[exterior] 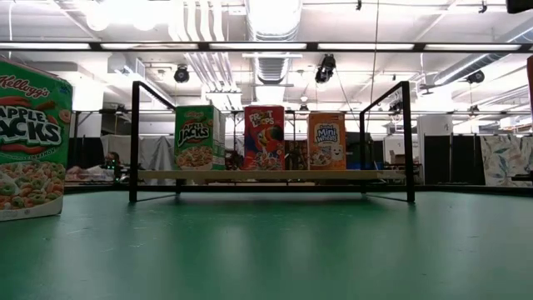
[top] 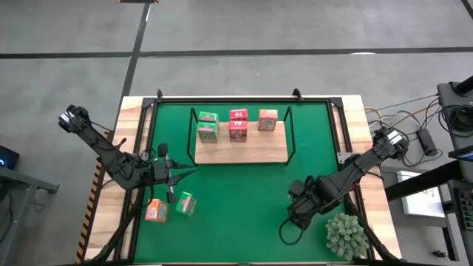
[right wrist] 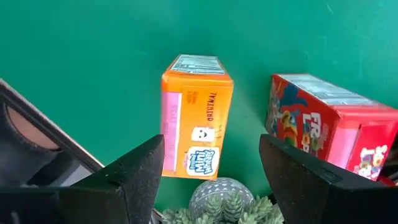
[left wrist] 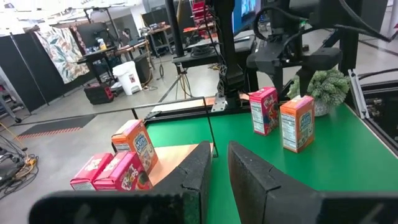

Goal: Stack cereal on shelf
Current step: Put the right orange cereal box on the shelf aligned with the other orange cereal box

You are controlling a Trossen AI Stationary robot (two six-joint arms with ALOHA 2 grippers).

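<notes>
The shelf (top: 240, 151) stands at the mat's far middle. On it are two green boxes (top: 208, 125), two pink-red boxes (top: 238, 124) and one orange box (top: 268, 120). An orange box (top: 156, 210) and a green box (top: 185, 204) lie near the left edge. My left gripper (left wrist: 217, 149) hovers just beyond them, narrowly open and holding nothing. My right gripper (right wrist: 211, 143) is partly open above an orange box (right wrist: 196, 118), with a finger on either side and clear of it. A pink-red box (right wrist: 323, 118) stands beside that one. In the high view the right arm (top: 299, 207) hides both.
A spiky grey-green plant (top: 345, 235) sits at the near right corner, close behind my right gripper. The shelf's black wire frame (top: 290, 133) rises at both ends. Bare green mat (top: 236, 214) lies between the two arms. Cables and equipment lie beyond the table's right edge.
</notes>
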